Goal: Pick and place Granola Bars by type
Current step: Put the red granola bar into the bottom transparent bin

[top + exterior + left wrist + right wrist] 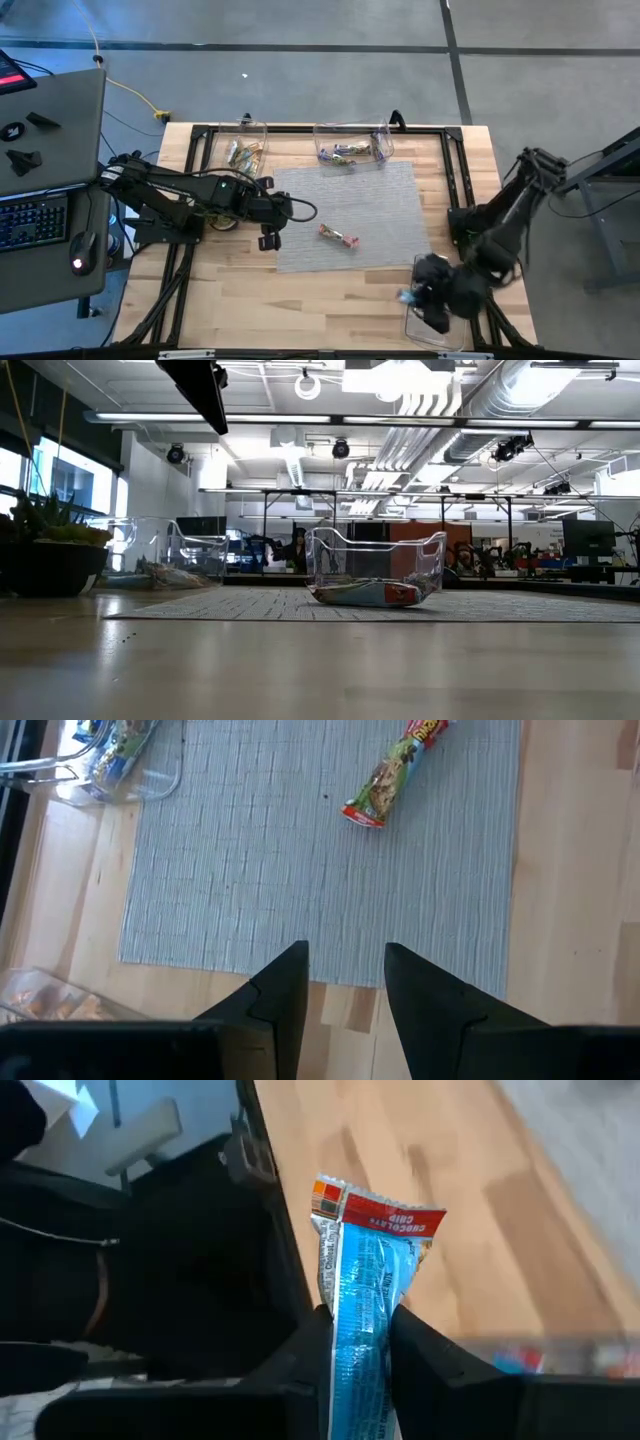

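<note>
Right tool [362,1342] clamps blue granola bar [365,1295] reading "CHOCOLATE CHIP"
Left tool [345,982] hovers open, empty, over grey mat [300,850]; a red-ended bar [392,775] lies there.

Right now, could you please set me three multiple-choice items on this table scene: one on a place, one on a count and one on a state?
1. Where does the red and green granola bar lie?
A. on the grey mat
B. in a clear bin
C. on bare wood

2. How many bars lie on the mat?
A. one
B. three
C. five

3. What is the right gripper doing?
A. standing open and empty
B. gripping a blue bar
C. gripping a brown bar

Key: 1 A, the high view shows it near the mat's middle. 2 A, no other bar shows on the mat. 3 B, the right wrist view shows the blue wrapper pinched between the fingers, by the near right bin. The left gripper waits open at the mat's left edge.
</note>
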Tool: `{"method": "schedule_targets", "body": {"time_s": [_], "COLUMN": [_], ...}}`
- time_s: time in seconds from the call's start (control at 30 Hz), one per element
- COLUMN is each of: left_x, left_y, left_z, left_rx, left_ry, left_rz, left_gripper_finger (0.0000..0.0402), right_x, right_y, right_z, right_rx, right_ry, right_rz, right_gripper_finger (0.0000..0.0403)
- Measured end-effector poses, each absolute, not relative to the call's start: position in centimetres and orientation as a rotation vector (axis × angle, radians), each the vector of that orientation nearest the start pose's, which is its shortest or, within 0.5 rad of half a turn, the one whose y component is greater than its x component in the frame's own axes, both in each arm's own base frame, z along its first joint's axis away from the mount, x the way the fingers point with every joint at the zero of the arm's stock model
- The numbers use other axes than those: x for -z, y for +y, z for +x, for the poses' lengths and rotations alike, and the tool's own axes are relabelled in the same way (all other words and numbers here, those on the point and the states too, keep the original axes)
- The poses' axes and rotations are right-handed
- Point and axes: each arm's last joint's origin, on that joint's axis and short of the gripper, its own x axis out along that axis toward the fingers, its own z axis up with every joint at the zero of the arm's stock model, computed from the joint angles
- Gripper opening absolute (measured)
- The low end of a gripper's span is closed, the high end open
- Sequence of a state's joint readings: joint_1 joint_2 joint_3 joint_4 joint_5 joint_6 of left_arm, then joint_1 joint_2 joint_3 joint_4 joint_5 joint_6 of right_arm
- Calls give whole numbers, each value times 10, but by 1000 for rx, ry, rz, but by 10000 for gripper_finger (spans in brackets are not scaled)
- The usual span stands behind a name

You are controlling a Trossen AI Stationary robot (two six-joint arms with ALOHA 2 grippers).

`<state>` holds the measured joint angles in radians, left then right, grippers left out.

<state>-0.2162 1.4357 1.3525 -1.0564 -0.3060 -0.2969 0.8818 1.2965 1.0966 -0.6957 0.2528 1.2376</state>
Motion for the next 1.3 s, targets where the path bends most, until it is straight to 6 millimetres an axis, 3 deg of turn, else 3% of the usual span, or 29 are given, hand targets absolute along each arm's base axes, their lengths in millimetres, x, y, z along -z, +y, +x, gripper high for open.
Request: {"method": "schedule_targets", "body": {"time_s": [0.17, 0.37, 0.57, 0.83, 1.13, 1.3], "left_x": [-318, -318, -319, -319, -320, -320], "left_y": [-50, -50, -51, -51, -51, -51], "left_z": [270, 270, 270, 271, 272, 272], "left_rx": [-243, -251, -252, -255, -252, -252], "left_ry": [1061, 1058, 1054, 1046, 1032, 1032], "left_rz": [18, 3, -2, -11, -16, -16], "left_gripper_finger": [127, 127, 127, 127, 127, 127], "right_x": [-285, -270, -252, -222, -204, -189], "right_y": [217, 229, 237, 250, 248, 249], "right_z": [145, 134, 137, 136, 145, 152], "right_rx": [40, 79, 121, 223, 363, 367], "right_ry": [957, 954, 1048, 1314, 1247, 1322], "right_rz": [664, 534, 501, 547, 471, 396], "right_gripper_finger": [59, 61, 61, 61, 62, 62]}}
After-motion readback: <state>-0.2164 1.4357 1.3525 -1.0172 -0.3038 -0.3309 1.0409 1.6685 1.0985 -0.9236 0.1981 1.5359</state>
